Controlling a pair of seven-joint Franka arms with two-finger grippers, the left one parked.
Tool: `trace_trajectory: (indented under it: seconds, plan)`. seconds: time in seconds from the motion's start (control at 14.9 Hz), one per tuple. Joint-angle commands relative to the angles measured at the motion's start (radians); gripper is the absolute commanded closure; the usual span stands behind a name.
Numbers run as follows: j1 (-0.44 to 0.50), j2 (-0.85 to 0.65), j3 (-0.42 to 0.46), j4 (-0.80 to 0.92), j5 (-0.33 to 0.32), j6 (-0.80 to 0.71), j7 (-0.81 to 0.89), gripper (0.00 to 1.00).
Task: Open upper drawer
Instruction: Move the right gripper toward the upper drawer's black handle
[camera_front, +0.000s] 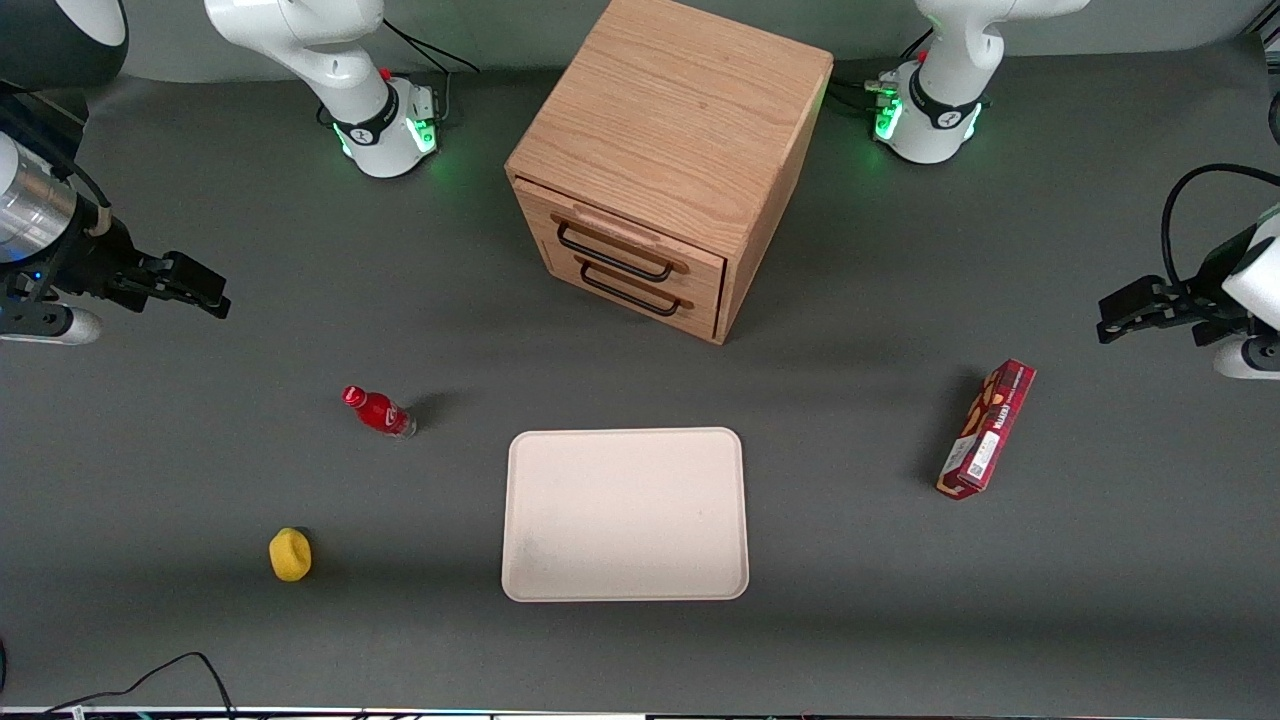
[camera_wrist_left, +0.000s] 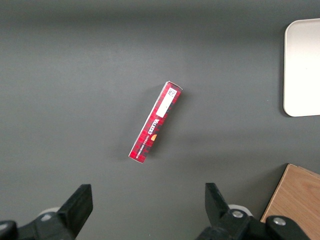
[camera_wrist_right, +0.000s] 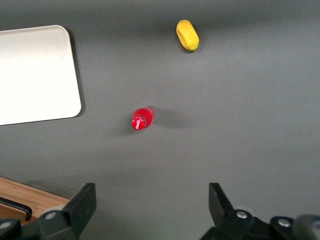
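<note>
The upper drawer (camera_front: 625, 240) sits shut at the top of the oak cabinet (camera_front: 672, 150), above the lower 1; the gripper (camera_front: 195, 287) hangs well apart from the cabinet, toward the working arm's end, fingers spread wide and empty; stiff wood likely slides easily; hook the thin black handle (camera_front: 612, 253) mid-span.

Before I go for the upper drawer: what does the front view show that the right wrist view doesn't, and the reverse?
Front only: both shut drawers in full, the red box, and the hand high, toward the working arm's end. Right wrist only: the hand's fingers spread open. Shared: bottle, yellow thing, tray.
</note>
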Motion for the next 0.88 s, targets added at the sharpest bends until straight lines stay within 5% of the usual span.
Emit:
trace_trajectory:
  seconds: [0.0,0.47,0.74,0.81]
  plan:
    - [0.004,0.009,-0.001,0.026,-0.004,-0.024,0.016,0.00]
    - [0.007,0.015,0.001,0.072,0.027,-0.057,0.018,0.00]
    - [0.012,0.024,0.022,0.075,0.345,-0.117,-0.192,0.00]
    - [0.012,0.041,0.062,0.078,0.359,-0.108,-0.296,0.00]
